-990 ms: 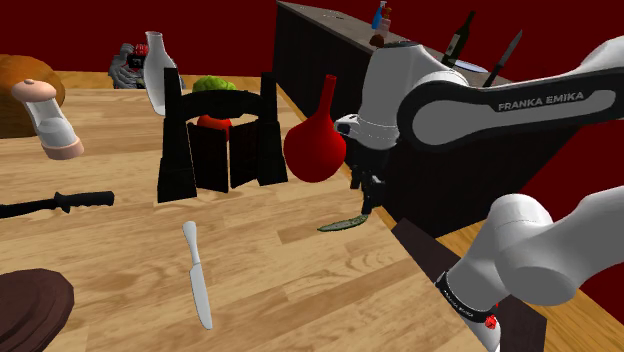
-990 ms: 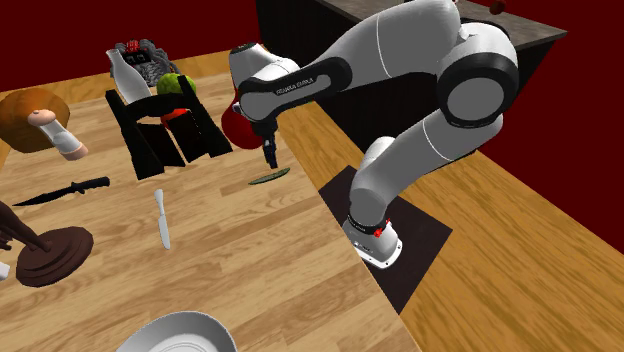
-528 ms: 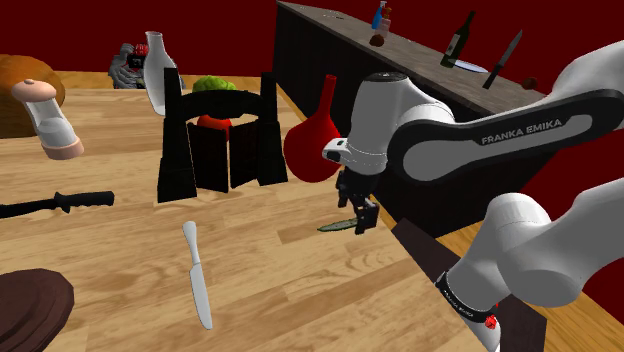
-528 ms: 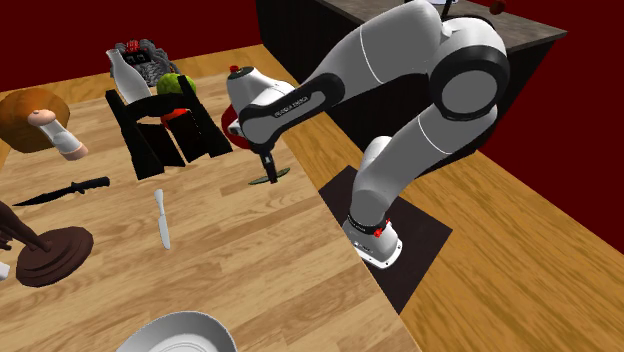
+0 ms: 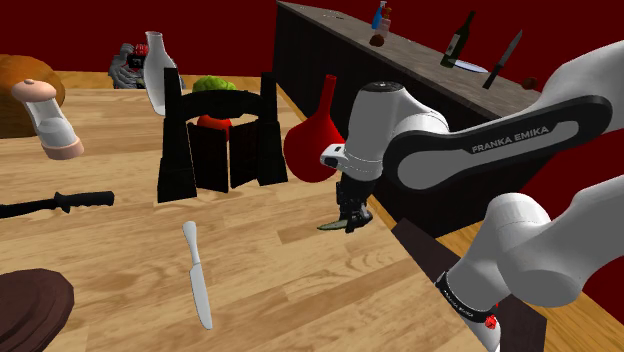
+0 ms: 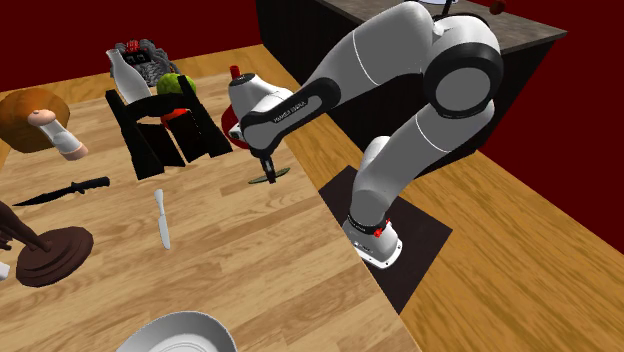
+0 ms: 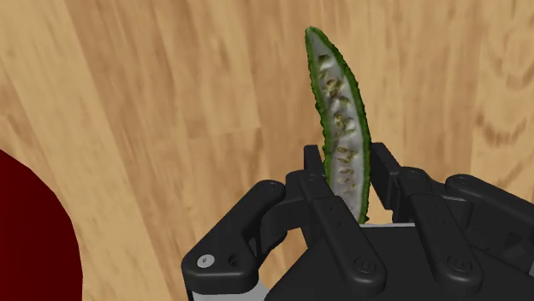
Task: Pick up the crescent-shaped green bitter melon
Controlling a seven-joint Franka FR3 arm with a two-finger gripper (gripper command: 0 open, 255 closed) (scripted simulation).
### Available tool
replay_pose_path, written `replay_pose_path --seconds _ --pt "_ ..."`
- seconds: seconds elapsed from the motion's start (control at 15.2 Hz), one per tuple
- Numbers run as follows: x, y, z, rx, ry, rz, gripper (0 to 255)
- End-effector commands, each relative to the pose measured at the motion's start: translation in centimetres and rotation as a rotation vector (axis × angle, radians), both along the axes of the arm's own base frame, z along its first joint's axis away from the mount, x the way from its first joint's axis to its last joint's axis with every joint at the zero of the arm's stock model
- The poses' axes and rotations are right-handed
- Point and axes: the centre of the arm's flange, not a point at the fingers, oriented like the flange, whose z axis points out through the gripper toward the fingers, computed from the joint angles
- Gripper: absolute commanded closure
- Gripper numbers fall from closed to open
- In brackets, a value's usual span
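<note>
Bitter melon [image 7: 338, 85] in claw [image 7: 347, 156], wooden table [image 5: 280, 265]; dark-red walls [image 5: 90, 30]

Jaws hide part of the bitter melon [image 7: 341, 120]
Its lower end vanishes behind the gripper [image 7: 347, 154] that clasps it; just beyond the bitter melon, the red vase [image 5: 305, 150] is partly covered by the white arm [image 5: 470, 150].

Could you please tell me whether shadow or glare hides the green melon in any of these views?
Shoulder view: no glare; the melon looks dark, partly covered by the gripper. Second exterior view: even light, the melon a thin dark sliver below the gripper. Wrist view: bright, even light; its green skin and pale pitted inside show plainly between the jaws.
</note>
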Motion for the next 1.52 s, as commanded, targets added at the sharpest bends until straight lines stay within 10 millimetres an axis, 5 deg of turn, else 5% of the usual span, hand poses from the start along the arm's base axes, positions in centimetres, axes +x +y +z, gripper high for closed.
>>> replay_pose_path --seconds 0.0,0.33,1.45 --pt "-0.2 0.1 -0.4 -0.003 0.01 0.002 255" --pt "-0.2 0.0 -0.4 -0.003 0.01 0.002 255" --pt "-0.2 0.0 7.6 -0.003 0.01 0.002 255"
